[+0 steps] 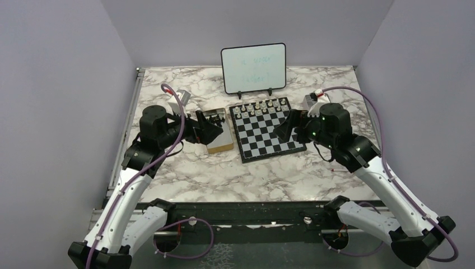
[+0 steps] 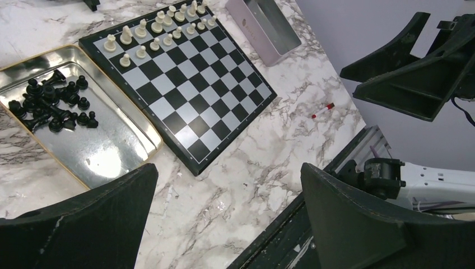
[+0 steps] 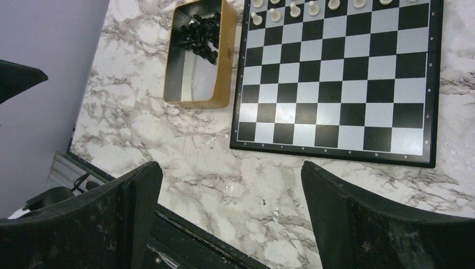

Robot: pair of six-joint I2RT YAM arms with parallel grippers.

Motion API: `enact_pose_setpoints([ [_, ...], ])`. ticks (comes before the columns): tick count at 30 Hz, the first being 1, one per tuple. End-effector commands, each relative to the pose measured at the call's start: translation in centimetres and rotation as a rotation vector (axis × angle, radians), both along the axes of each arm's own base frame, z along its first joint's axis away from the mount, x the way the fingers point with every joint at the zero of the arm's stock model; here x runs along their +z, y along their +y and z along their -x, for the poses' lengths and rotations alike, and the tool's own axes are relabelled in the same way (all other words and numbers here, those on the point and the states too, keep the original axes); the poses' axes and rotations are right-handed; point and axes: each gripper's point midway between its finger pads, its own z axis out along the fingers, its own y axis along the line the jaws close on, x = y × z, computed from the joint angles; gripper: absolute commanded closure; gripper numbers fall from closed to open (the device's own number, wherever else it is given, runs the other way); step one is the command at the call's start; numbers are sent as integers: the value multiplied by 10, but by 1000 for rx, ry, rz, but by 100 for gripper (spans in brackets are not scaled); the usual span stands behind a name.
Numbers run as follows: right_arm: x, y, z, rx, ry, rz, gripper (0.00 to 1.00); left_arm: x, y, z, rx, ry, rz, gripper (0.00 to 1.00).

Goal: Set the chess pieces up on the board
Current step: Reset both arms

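Observation:
The board point(image 1: 268, 137) lies mid-table, and pale chess pieces point(image 1: 259, 106) fill its two far rows. In the left wrist view the board point(image 2: 190, 95) shows those chess pieces point(image 2: 159, 27) at its far end. Black chessmen point(image 2: 53, 103) lie heaped in a metal tin point(image 2: 112, 151) just left of the board. My left gripper point(image 1: 221, 128) hovers open over the tin, and its fingers point(image 2: 228, 175) frame bare marble. At the board's right edge my right gripper point(image 1: 282, 132) is open above the board point(image 3: 336, 78), its fingers point(image 3: 231, 168) empty.
A small whiteboard point(image 1: 253, 67) stands behind the board. A lilac box point(image 2: 263, 25) sits off the board's far right corner. A tiny red item point(image 2: 322, 110) lies on the marble near the right arm. The table's black front rail point(image 3: 185, 235) runs below.

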Motion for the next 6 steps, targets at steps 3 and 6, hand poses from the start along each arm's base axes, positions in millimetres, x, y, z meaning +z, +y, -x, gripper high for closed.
enact_pose_setpoints([
  [3, 18, -4, 1, -30, -42, -36, 0, 5, -4, 8, -28, -17, 33, 1],
  [6, 22, -4, 0, -38, -46, -46, 0, -1, -4, 8, -23, -8, 29, 1],
])
